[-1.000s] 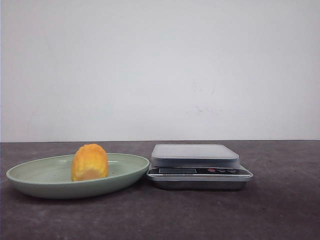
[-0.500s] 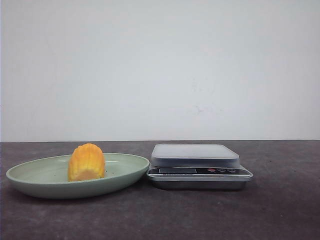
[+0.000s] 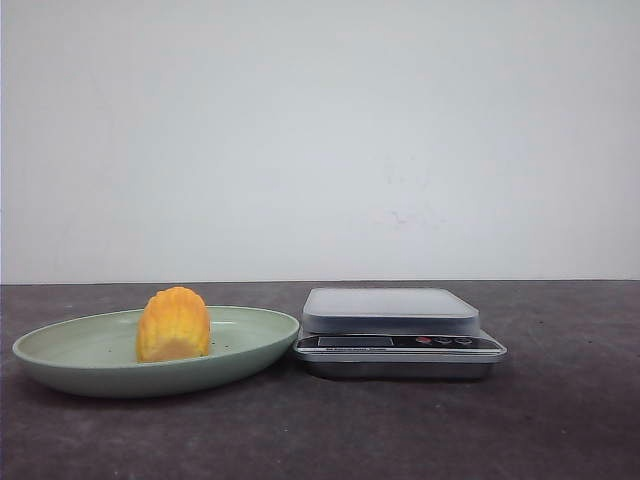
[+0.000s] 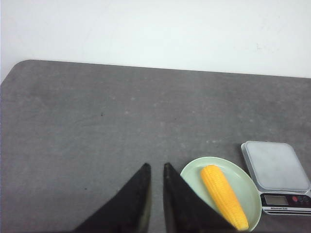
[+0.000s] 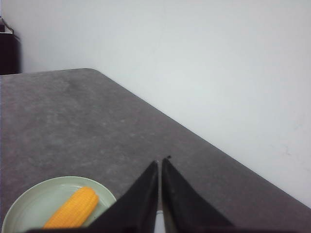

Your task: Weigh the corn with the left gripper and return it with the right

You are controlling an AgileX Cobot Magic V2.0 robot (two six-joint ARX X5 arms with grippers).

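Observation:
The corn, a yellow-orange cob, lies on the pale green plate at the left of the table. The scale stands right of the plate with nothing on its platform. Neither gripper shows in the front view. In the left wrist view my left gripper hangs high above the table, jaws nearly together and empty, beside the plate, the corn and the scale. My right gripper is shut and empty, high above the table, with the corn on the plate to one side.
The dark grey tabletop ends at a white wall behind. The scale's display and buttons face the front. A dark object stands off the table's far corner in the right wrist view.
The corn has shifted slightly left on the plate since a second ago and now lies still. Nothing else on the table has moved.

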